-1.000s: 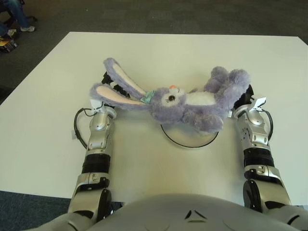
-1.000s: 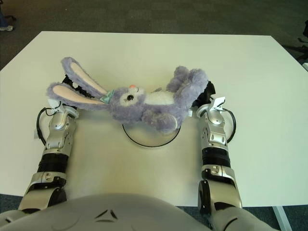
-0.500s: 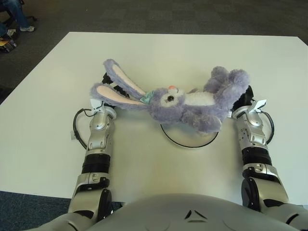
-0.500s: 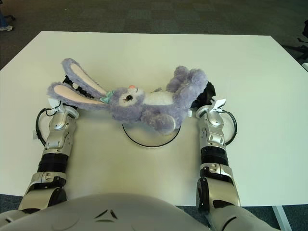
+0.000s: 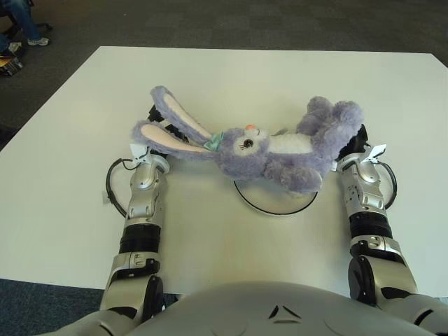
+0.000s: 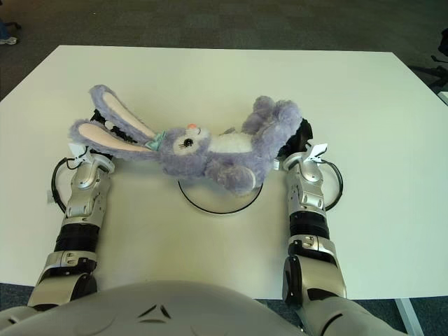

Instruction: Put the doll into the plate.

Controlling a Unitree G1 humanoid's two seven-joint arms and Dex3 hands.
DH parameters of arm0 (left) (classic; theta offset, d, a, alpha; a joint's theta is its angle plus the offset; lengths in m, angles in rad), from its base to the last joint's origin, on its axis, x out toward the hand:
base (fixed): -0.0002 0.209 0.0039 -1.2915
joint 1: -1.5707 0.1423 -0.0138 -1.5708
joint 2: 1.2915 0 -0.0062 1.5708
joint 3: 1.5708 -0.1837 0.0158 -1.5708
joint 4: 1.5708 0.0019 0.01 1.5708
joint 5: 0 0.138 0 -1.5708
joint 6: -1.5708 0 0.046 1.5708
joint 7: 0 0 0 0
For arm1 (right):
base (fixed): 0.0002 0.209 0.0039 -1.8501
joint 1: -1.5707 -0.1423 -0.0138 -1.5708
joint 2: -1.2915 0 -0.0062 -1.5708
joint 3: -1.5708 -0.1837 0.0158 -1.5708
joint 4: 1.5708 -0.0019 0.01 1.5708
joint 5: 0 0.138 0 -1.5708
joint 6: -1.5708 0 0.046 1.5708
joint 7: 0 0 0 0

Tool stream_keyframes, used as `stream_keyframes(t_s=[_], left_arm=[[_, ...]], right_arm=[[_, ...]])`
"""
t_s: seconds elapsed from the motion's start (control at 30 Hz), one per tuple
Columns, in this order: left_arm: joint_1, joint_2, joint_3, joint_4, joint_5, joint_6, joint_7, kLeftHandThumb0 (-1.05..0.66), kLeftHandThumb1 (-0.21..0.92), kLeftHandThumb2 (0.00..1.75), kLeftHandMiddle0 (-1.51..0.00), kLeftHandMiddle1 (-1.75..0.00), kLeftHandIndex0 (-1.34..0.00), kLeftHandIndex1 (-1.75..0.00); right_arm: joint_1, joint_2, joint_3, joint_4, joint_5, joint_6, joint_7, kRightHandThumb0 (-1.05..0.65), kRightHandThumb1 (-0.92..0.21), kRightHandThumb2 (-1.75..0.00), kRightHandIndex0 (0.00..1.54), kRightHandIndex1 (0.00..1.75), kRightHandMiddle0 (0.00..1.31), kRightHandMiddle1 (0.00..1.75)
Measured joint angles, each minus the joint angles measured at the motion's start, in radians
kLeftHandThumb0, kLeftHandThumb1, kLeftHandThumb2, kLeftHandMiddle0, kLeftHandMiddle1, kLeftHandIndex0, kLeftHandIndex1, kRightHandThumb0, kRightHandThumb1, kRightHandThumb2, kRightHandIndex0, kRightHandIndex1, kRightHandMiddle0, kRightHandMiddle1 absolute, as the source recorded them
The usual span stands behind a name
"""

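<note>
Left hand sits under the long ears, right hand under the feet, their grip hidden by plush, so I cannot tell it. Between them the purple bunny doll spans sideways above the plate on the tabletop, apparently supported at both ends for lowering.

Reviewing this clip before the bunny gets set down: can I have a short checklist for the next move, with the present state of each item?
1. Doll lies across above the plate: ok, body over it, ears past its left rim.
2. Left hand at the ears: ok, but mostly hidden behind them; grip cannot tell.
3. Right hand at the feet end: ok; grip cannot tell.
4. Plate's near rim visible on the table: ok.
5. Doll touching the plate: cannot tell.
</note>
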Motion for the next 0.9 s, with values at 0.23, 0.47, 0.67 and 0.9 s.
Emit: stream_keyframes(t_s=[0.23,0.47,0.67,0.9], left_arm=[[0.004,-0.002,-0.001,-0.01,-0.002,0.018,0.003,-0.41,0.55,1.02,-1.05,-1.75,-0.43,-1.75],[0.01,-0.002,-0.006,-0.02,0.0,0.018,0.009,-0.41,0.55,1.02,-1.05,-1.75,-0.43,-1.75],[0.012,-0.002,-0.01,-0.024,0.005,0.018,0.011,-0.41,0.56,1.01,-1.05,-1.75,-0.43,-1.75],[0.017,-0.001,-0.011,-0.032,0.007,0.018,0.012,-0.41,0.56,1.01,-1.06,-1.75,-0.42,-1.75]], right_arm=[[0.018,0.012,0.001,-0.047,0.003,0.041,-0.02,-0.01,0.07,-1.75,0.88,1.75,0.7,1.72],[0.035,0.02,0.011,-0.094,-0.005,0.083,-0.051,-0.01,0.08,-1.75,0.89,1.75,0.73,1.69],[0.041,0.02,0.03,-0.108,-0.035,0.088,-0.087,-0.01,0.09,-1.75,0.9,1.75,0.74,1.67],[0.053,0.021,0.053,-0.128,-0.077,0.089,-0.127,-0.01,0.09,-1.75,0.9,1.75,0.74,1.66]])
